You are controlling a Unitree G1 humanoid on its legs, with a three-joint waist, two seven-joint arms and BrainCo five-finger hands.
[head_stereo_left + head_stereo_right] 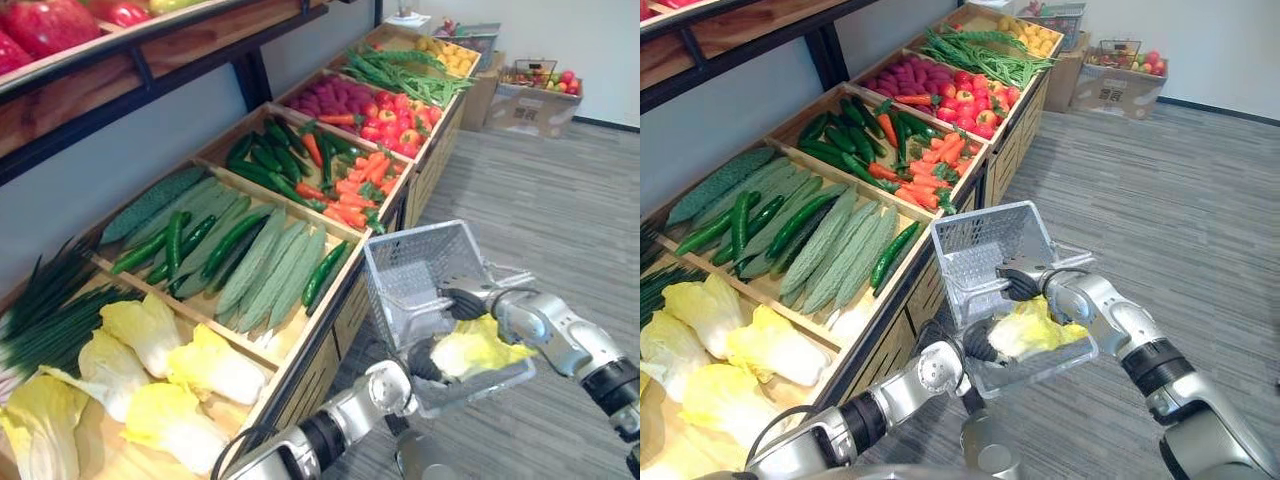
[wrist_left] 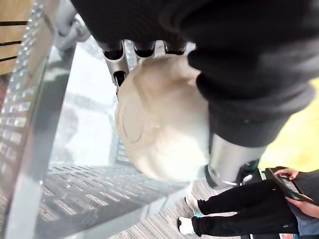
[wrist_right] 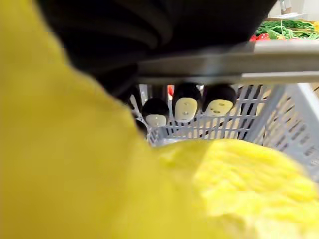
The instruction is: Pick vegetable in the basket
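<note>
- We see the basket (image 1: 405,265), grey perforated plastic, at ~4 o'clock in the head views. It hangs tilted over the floor (image 1: 540,200), just beside the front of the wooden stand (image 1: 262,352).
- R hand (image 1: 463,303): fingers (image 3: 185,108) are curled round the basket's handle (image 3: 234,63) w/ a firm grip. It sits at ~3 o'clock of the basket.
- L hand (image 1: 424,362): comes up from ~6 o'clock, at the basket's near end. In its wrist view the fingers (image 2: 118,56) and thumb are wrapped round the pale stub end of the cabbage (image 1: 478,347), so it's gripping it.
- Cabbage: yellow-white and leafy, inside the basket at the near end, btwn the two hands. Its leaves lap toward the rim on the R side.
- Stand bins: more loose cabbages (image 1: 210,368) at ~8 o'clock. Pale ridged gourds (image 1: 265,265) and dark cucumbers (image 1: 232,240) lie near centre. Carrots (image 1: 350,190) are at ~1 o'clock, w/ red and green veg beyond them.
- L wrist view: past the basket we make out a person (image 2: 234,211) in black trousers w/ a phone (image 2: 283,180) in hand.
</note>
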